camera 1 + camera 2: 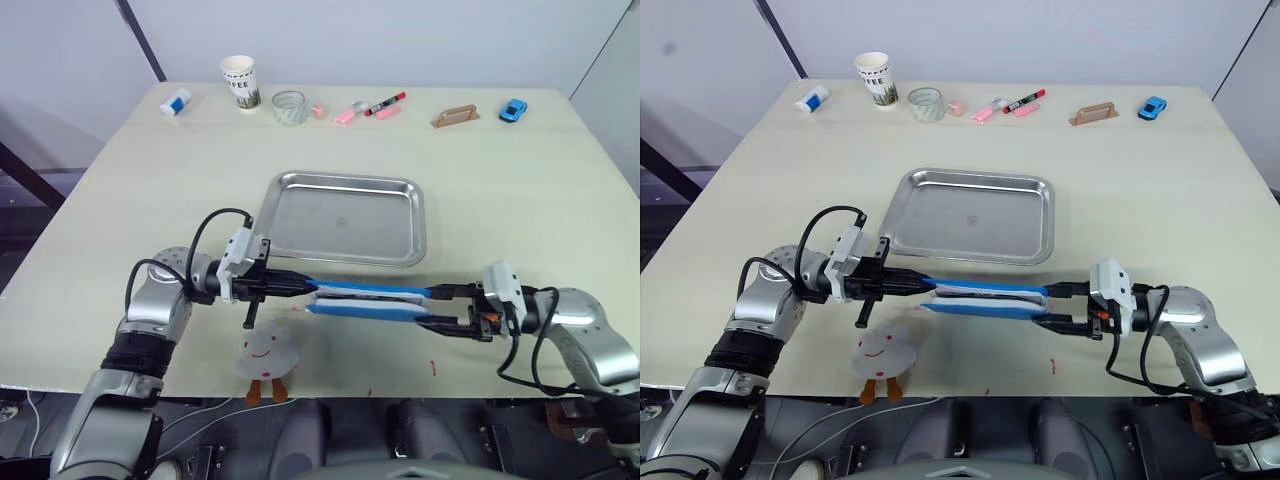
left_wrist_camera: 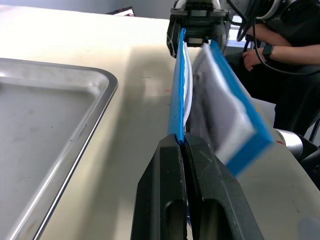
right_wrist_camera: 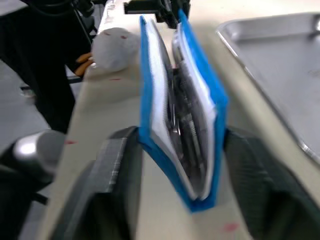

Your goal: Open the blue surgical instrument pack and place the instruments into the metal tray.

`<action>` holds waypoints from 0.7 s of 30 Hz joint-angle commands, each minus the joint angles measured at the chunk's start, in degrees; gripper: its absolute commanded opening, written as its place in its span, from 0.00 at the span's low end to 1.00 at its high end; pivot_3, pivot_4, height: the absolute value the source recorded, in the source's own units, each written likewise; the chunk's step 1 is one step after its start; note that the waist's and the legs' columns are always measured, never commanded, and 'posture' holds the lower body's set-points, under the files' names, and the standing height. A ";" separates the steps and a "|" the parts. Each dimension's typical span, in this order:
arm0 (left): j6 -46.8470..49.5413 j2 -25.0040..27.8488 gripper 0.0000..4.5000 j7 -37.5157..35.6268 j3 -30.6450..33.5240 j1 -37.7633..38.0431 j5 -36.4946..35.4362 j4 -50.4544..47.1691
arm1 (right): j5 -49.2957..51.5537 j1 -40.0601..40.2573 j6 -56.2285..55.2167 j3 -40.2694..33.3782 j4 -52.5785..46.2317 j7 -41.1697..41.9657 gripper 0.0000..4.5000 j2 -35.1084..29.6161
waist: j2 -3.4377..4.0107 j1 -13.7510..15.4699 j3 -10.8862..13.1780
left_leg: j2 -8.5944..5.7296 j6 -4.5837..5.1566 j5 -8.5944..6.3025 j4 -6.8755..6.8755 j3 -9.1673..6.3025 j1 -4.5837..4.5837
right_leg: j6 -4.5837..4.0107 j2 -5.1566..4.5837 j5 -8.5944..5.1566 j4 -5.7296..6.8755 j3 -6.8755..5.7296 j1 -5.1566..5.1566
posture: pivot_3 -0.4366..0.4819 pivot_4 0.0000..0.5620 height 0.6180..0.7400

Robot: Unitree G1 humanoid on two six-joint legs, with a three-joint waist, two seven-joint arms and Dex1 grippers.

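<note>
The pack hangs lifted just below the middle of the frame, stretched between the two arms and just in front of the tray's near rim. The left tool is clamped tight on one blue edge at the pack's left end; the left wrist view shows its fingers pressed together on that flap. The right tool stands at the other end with its fingers spread wide, one on each side of the pack's end, so it brackets the pouch without clearly pinching it. This looks like a hold meant to keep the pouch taut and on edge while its two halves part. The halves gape already, with the grey-white lining showing between the blue borders.

In the right wrist view, slim silvery instruments sit tucked in the open fold. Their exact number and kind are too blurred to tell.

The tray lies in the centre of the desk and holds nothing, so I judge that no instrument has been moved yet.

A white plush toy lies on the desk below the left tool. A paper cup, a glass and markers line the far edge at the top of the frame.
</note>
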 commanded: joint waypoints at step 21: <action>0.56 -1.11 0.00 -2.34 -0.15 -1.39 2.54 2.35 | 6.54 1.89 13.60 2.68 -12.52 -7.86 0.01 0.83 | 0.00 -0.05 -0.01 | -0.02 0.00 0.00 0.01 -0.06 -0.01 | 0.01 -0.01 0.00 -0.03 -0.04 0.04 | 0.48 0.27 0.90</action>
